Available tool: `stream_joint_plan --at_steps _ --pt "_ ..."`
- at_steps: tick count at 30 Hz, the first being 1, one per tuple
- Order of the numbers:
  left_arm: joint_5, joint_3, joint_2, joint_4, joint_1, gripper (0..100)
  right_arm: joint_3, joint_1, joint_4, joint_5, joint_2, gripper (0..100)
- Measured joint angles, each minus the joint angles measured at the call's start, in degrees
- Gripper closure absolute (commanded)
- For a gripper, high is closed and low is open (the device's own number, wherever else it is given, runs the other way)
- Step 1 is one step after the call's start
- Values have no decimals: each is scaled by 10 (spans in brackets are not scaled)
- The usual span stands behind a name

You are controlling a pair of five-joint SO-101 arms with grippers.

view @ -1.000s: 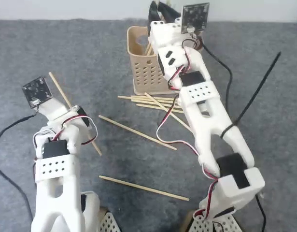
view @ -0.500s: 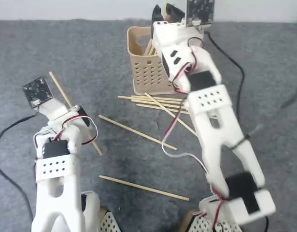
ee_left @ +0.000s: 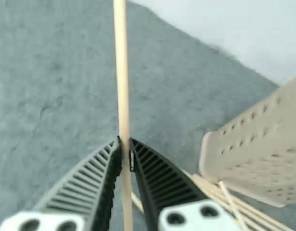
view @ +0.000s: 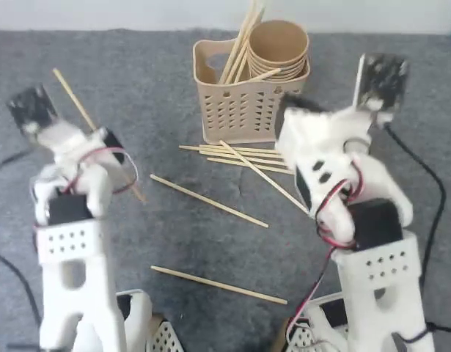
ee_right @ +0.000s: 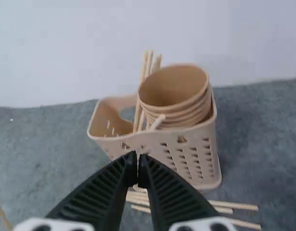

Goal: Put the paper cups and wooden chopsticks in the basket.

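Grey carpet (view: pixel 174 242) meets a pale wall (ee_right: pixel 90 43). The left gripper (ee_left: pixel 124 144) clamps a chopstick (ee_left: pixel 120 72); the right gripper (ee_right: pixel 137 161) is pinched together, empty. Stacked cups (view: pixel 278 44) stand in the basket (view: pixel 243 114), loose chopsticks (view: pixel 209 200) on the carpet beside it.

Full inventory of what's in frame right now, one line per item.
Beige perforated plastic basket: one, beige, far middle of the mat.
Brown paper cups: one nested stack, brown, inside the basket.
Upright wooden chopsticks: several, pale, in the basket beside the cups.
Loose wooden chopsticks: at least six, pale, most clustered before the basket, two nearer the arm bases.
Held wooden chopstick: one, pale, in the left pincer.
Grey felt mat: one, grey, underneath.
Left pincer: black, gripping.
Right pincer: black, shut, empty, facing the basket.
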Motion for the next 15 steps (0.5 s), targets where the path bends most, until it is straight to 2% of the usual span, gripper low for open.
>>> stream_joint_plan --at_steps 6,12,15 --pt "0 -247 167 94 43 987 142 -1 -14 0 -19 991" --pt "-3 -473 323 99 123 987 265 -1 -112 4 -19 991" --pt "-27 -568 396 95 161 987 302 -10 -152 19 -19 991"
